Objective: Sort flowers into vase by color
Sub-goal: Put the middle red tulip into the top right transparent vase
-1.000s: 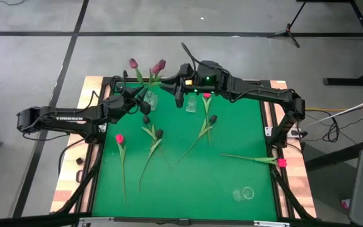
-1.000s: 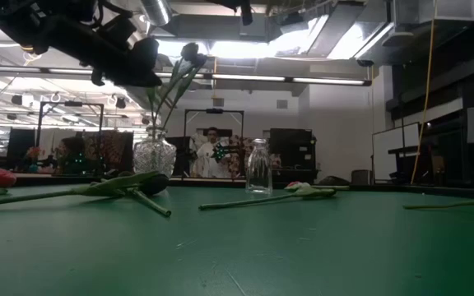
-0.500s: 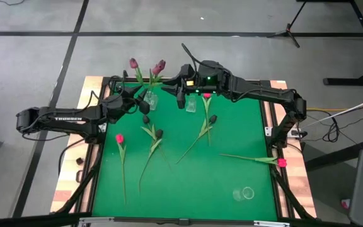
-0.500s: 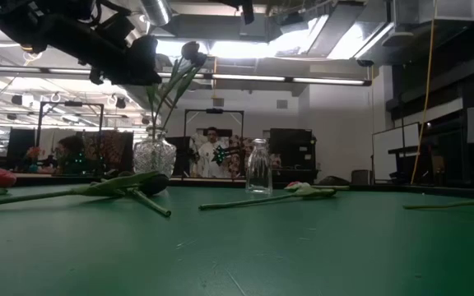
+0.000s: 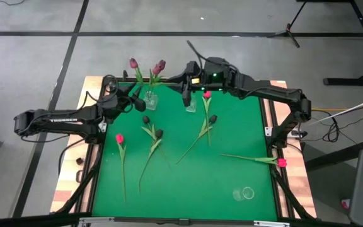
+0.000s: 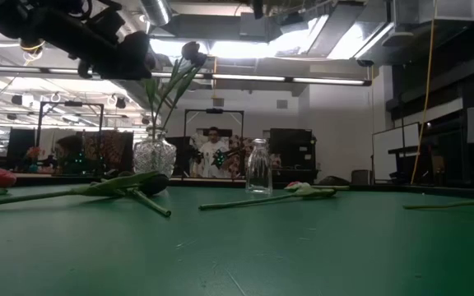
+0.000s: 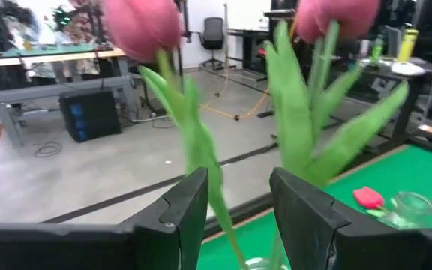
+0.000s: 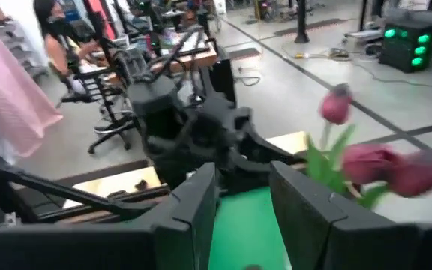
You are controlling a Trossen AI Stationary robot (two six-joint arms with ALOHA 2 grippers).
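Note:
Three dusky purple tulips [image 5: 159, 65] stand with their stems in a clear round vase [image 5: 150, 99] at the table's far edge; the low view shows the vase [image 6: 155, 154] too. My left gripper [image 5: 133, 101] hovers open just left of the vase, and the tulips [image 7: 306, 112] rise right in front of its fingers. My right gripper [image 5: 186, 94] is open above a small glass bottle [image 5: 191, 104]. Pink flowers [image 5: 119, 139] and near-black flowers [image 5: 159, 133] lie flat on the green mat. Another pink flower [image 5: 282, 162] lies at the right edge.
A clear glass [image 5: 247, 193] lies near the mat's front right corner. Loose flowers [image 6: 122, 185] spread across the mat's middle. The wooden table border [image 5: 68, 183] frames the green mat. A person [image 6: 212, 152] shows in the room beyond the table.
My left gripper has drawn back from the vase toward the table's left edge and risen slightly, staying open. My right gripper has shifted a little toward the table's right, over the bottle. The flowers and the vase have stayed put.

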